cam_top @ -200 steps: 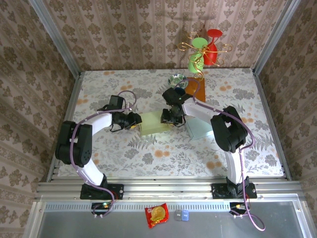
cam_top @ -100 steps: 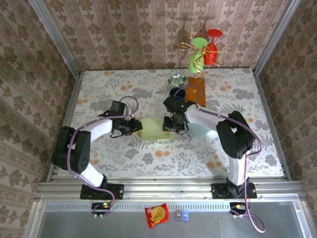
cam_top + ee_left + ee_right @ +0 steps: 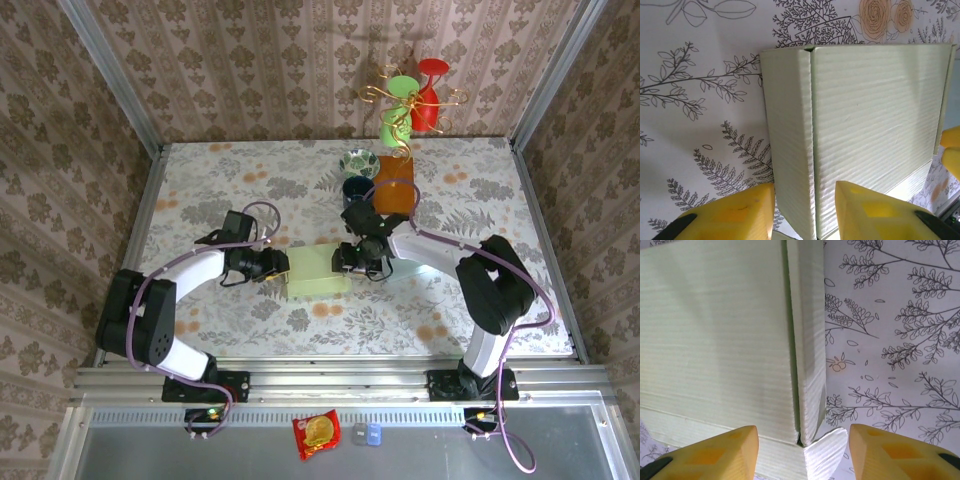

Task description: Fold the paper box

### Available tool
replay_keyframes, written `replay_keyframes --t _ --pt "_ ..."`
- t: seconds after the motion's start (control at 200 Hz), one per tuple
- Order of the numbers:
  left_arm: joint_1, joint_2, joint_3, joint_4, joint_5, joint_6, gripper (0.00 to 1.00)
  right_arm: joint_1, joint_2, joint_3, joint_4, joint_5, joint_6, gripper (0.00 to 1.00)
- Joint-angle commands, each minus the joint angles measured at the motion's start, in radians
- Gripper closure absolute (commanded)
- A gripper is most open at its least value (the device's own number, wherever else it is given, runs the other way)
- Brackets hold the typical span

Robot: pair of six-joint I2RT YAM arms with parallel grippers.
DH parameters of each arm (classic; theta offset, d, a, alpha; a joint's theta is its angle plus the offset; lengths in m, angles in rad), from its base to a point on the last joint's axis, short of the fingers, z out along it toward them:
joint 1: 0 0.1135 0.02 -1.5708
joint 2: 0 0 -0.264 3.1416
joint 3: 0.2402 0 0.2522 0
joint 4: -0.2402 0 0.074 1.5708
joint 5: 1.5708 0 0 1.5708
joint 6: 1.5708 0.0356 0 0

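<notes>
On table [image 3: 480, 180]: left pincer [image 3: 802, 200] released, right pincer [image 3: 804, 432] released, each straddling paper box [image 3: 315, 272] wall.

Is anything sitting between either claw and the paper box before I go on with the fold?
Nothing visible does. The left claw is at the left edge of the paper box, the right claw at its right edge, each open and straddling a side flap.
</notes>
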Motion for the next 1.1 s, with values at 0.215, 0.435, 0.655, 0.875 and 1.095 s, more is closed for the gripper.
replay_keyframes --t 0.215,0.435,0.655,0.875,1.095 --pt "-0.016 0.017 -0.022 0.073 0.025 -0.005 0.65 -0.022 0.017 -0.023 0.086 -0.062 0.031 0.46" --pt "-0.022 0.039 -0.021 0.079 0.024 0.0 0.7 -0.034 0.054 -0.01 0.106 -0.082 0.021 0.46" --pt "-0.02 0.041 -0.031 0.068 0.01 0.015 0.82 -0.054 0.041 -0.063 0.179 -0.122 0.02 0.45" --pt "0.001 0.039 -0.062 0.078 0.011 0.023 0.88 -0.083 0.034 -0.108 0.252 -0.198 0.023 0.38" --pt "0.045 0.035 -0.105 0.113 0.041 0.023 0.91 -0.089 0.028 -0.134 0.331 -0.274 0.024 0.36"
